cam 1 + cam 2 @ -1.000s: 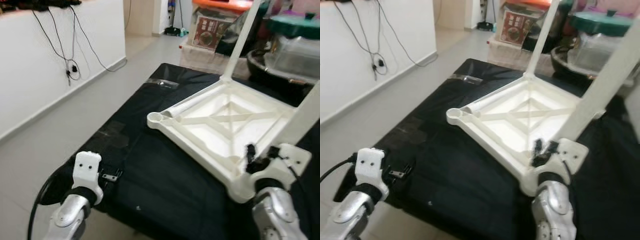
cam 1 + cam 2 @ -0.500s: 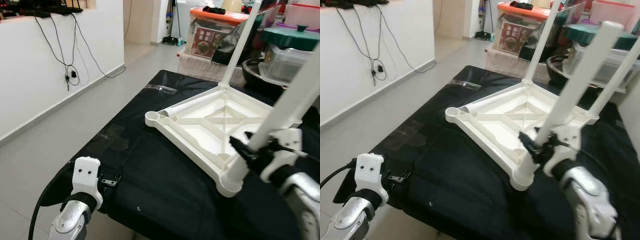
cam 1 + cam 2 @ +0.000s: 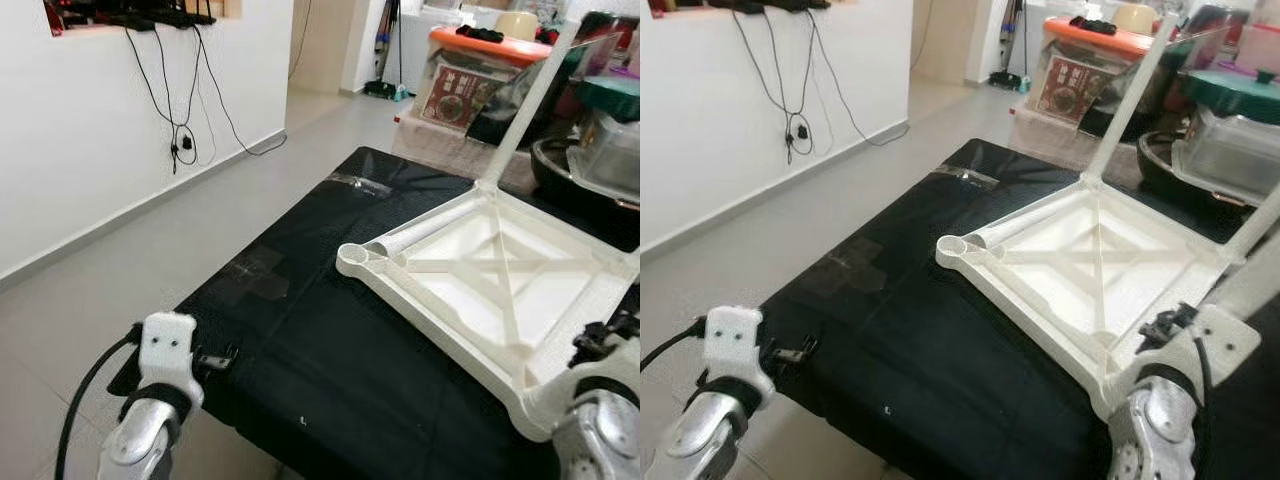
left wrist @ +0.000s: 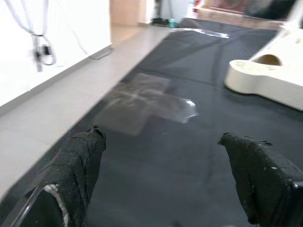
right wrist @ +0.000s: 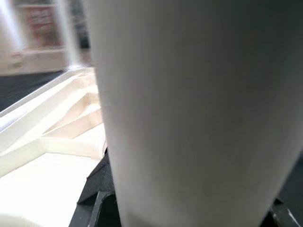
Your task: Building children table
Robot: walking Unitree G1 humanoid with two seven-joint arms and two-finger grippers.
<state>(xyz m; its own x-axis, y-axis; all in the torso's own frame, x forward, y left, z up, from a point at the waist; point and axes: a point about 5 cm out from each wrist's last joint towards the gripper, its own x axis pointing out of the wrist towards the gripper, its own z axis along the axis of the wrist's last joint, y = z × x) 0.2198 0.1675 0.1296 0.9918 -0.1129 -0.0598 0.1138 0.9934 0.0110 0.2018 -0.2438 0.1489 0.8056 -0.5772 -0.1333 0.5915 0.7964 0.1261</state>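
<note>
Tabletop (image 3: 1090, 270), white, upside down on black mat (image 3: 940, 340); right gripper (image 3: 1170, 325) pinching leg (image 3: 1250, 280); left gripper (image 4: 165, 179) spread, idle.

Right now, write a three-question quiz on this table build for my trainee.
1. True or false: the white tabletop lies upside down on the black cover.
2. Choose one: the corner socket nearest the left pincer is A) empty, B) fitted with an upright post, C) taped over.
3. Fill in: the right pincer is shut on a white ___.

Key: 1 true; 2 A; 3 leg.
</note>
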